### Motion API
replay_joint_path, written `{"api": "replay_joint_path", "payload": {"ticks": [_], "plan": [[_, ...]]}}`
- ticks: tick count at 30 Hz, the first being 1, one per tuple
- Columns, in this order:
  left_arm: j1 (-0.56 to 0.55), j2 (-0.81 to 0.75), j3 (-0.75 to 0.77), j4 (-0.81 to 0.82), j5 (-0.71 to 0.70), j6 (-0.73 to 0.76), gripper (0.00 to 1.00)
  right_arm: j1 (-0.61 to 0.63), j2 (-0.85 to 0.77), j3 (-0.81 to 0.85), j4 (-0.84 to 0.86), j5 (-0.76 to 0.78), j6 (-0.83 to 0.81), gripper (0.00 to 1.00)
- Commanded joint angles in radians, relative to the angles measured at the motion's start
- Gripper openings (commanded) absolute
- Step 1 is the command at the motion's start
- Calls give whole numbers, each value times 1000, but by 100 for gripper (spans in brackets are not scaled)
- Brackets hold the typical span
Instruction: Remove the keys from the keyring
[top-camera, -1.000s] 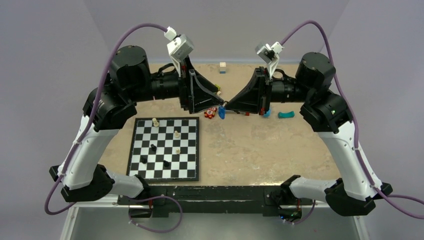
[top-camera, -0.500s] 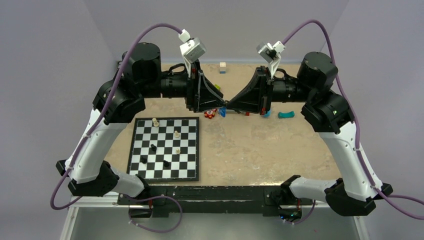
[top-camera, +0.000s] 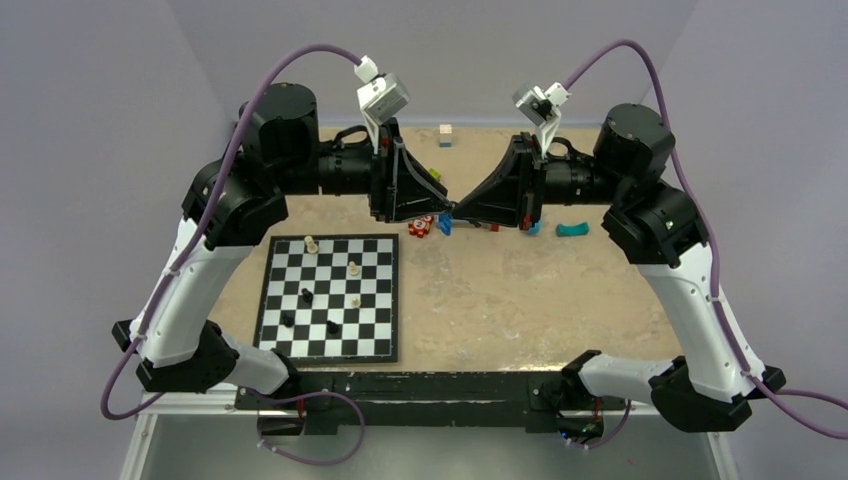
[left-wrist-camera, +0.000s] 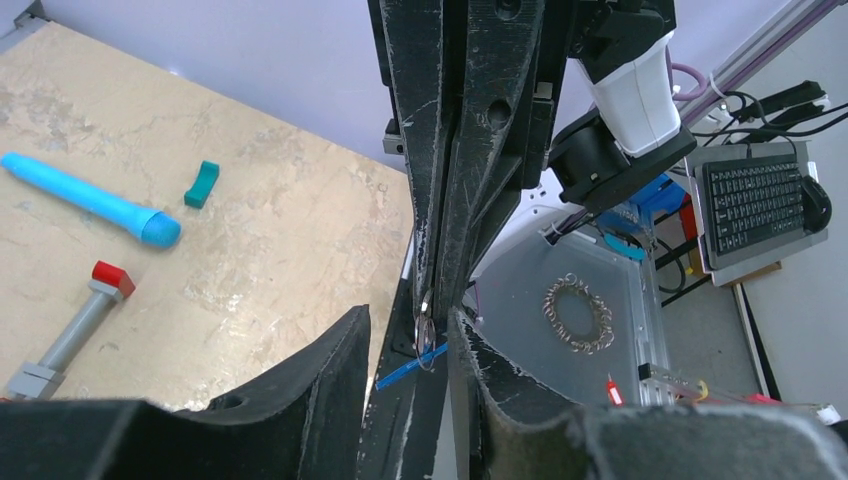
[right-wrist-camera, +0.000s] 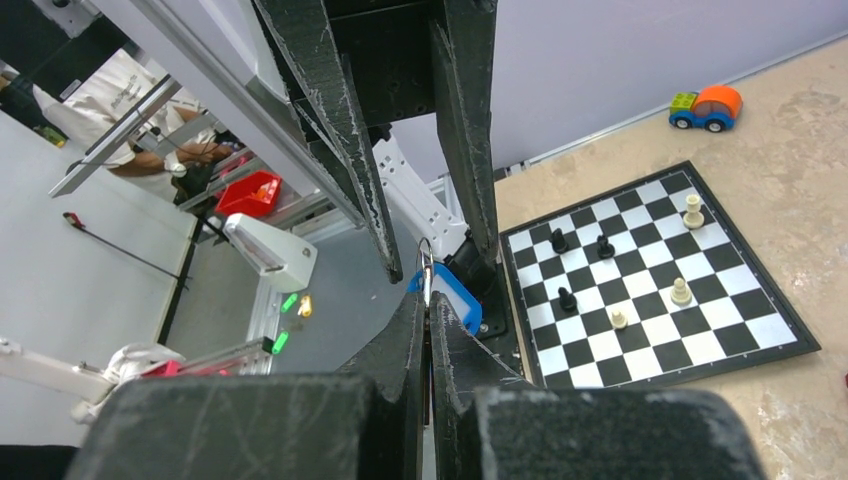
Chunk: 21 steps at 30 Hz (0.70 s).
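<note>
Keyring (right-wrist-camera: 447, 290) hangs in the air over the back middle of the surface (top-camera: 520, 300). Its thin metal ring is seen edge-on, pinched between the clenched tips of the right tool (right-wrist-camera: 428, 305), and the blue tag dangles just below it. At this size it cannot be told whether keys hang on the ring.

The left tool (left-wrist-camera: 410, 318) meets the right one tip to tip from the opposite side. Its two fingers (left-wrist-camera: 335, 370) stand partly apart, one on each side of the ring and of the right tool's tip, and grip nothing. Whether a pad brushes the metal cannot be judged.

Both arms reach inward roughly level and well above the surface, so there is air beneath the tips. A small cluster of red toys (top-camera: 421, 226) lies almost directly under the tag.

To the right of the tips lie a light-blue cylinder (left-wrist-camera: 90, 198), a grey bar with a red end (left-wrist-camera: 70, 335) and a teal piece (top-camera: 572, 230), each apart from the others.

A chessboard (top-camera: 330, 298) with a few black and pale pieces covers the near-left part. Its far right corner is near the red toys, and its right edge stops left of the tool tips.

A small block (top-camera: 445, 136) sits by the far edge. A toy car (right-wrist-camera: 707, 106) stands beyond the chessboard, close to the wall.
</note>
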Motion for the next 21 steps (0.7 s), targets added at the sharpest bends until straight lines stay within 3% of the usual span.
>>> {"api": "replay_joint_path", "payload": {"ticks": [1, 5, 10, 21], "plan": [[3, -3, 44, 19, 14, 9, 37, 4, 3, 32, 14, -2, -8, 0], [3, 3, 48, 10, 15, 14, 25, 4, 4, 38, 13, -2, -9, 0], [2, 10, 63, -1, 11, 11, 0, 4, 3, 39, 12, 3, -11, 0], [2, 6, 79, -3, -9, -15, 0, 4, 4, 43, 22, 12, -3, 0]]}}
